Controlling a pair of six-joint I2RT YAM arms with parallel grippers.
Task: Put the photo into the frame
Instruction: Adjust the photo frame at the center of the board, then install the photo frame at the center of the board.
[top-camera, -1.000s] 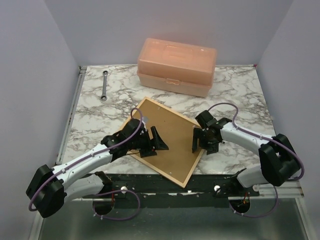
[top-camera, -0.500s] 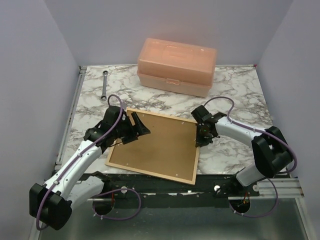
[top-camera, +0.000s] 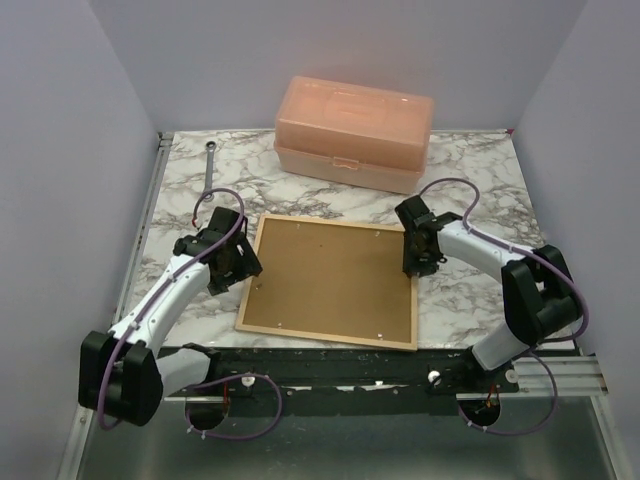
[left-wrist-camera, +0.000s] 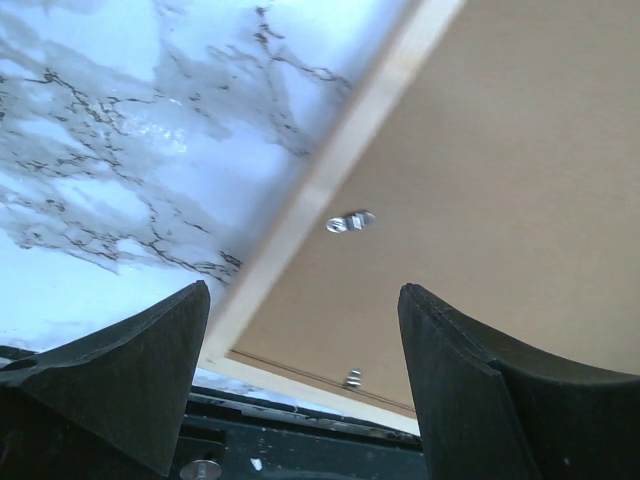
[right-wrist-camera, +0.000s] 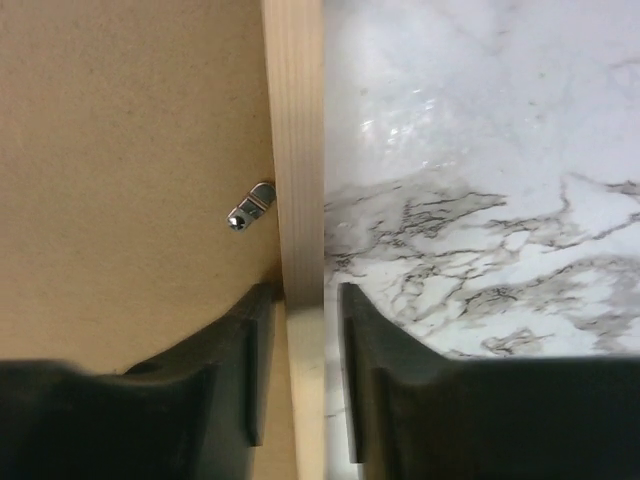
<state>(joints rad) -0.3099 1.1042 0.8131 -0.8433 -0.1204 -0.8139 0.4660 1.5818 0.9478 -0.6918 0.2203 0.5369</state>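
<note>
Room: plain pale lilac walls (top-camera: 60, 120) close the scene in at the left, back and right.
Counter: a white marble-pattern top with grey veins (top-camera: 480, 180). It is glossy enough to show glare in the wrist views. A black strip (top-camera: 330, 362) runs along its near edge.
Frame: the frame (right-wrist-camera: 295, 140) lies flat, back side up, in the near middle of the counter, with its near rail close to the black strip.
Backing panel: a brown fibreboard panel (top-camera: 330, 275) fills the frame, and small metal clips (right-wrist-camera: 250, 208) sit along the rails.
Box: a peach plastic box (top-camera: 355, 130) with its lid down stands at the back centre, apart from the frame.
Wrench: a wrench (top-camera: 210, 165) lies at the back left of the counter.
Left hand: the left hand (left-wrist-camera: 300, 295) is over the frame's left rail with its fingers wide apart, and nothing is between them.
Right hand: the right hand (right-wrist-camera: 303, 290) is at the right rail, narrow, with one finger on each side of the wood. Whether it pinches the rail I cannot tell.
</note>
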